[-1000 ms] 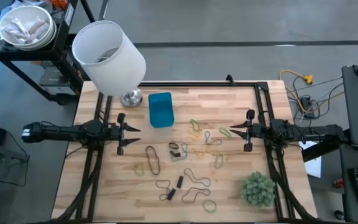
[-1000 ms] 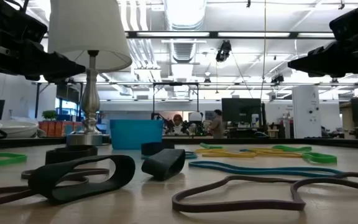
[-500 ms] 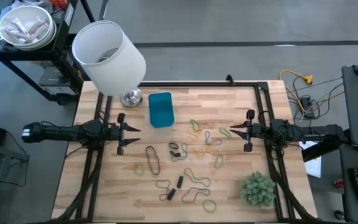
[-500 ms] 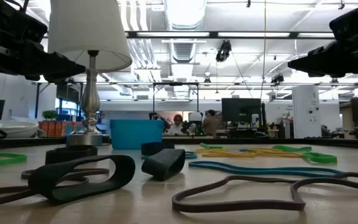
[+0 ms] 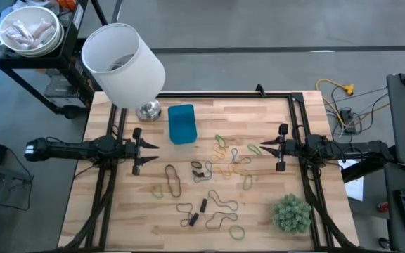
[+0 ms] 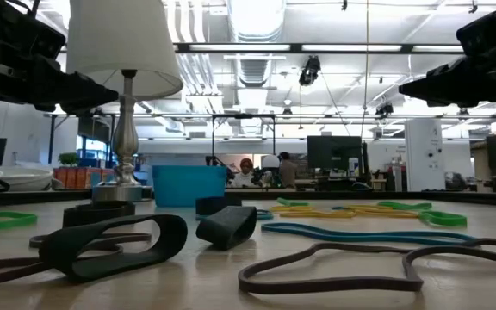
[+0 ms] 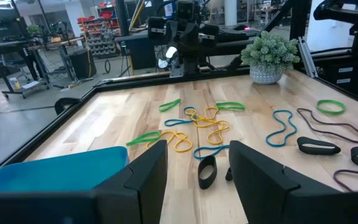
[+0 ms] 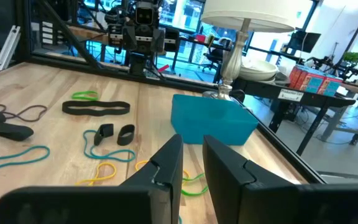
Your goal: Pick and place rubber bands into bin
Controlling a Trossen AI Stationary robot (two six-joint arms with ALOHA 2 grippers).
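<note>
Several rubber bands (image 5: 216, 176), green, yellow, tan and dark, lie flat and scattered over the middle of the wooden table (image 5: 273, 112); they also show in the left wrist view (image 7: 204, 121) and up close in the low view (image 6: 110, 245). The blue bin (image 5: 181, 124) stands open-topped on the table toward the far left, past the bands. My left gripper (image 5: 146, 147) hovers above the table's left side, pointing level toward the centre, open and empty (image 7: 197, 168). My right gripper (image 5: 262, 148) hovers at the right side facing it, with a narrow gap between its fingers and nothing in it (image 8: 192, 165).
A lamp with a big white shade (image 5: 121, 63) stands on its metal base (image 5: 148, 110) at the far left corner, next to the bin. A small green plant (image 5: 291, 213) sits at the near right corner. Black frame rails (image 5: 297, 105) run along the table's edges.
</note>
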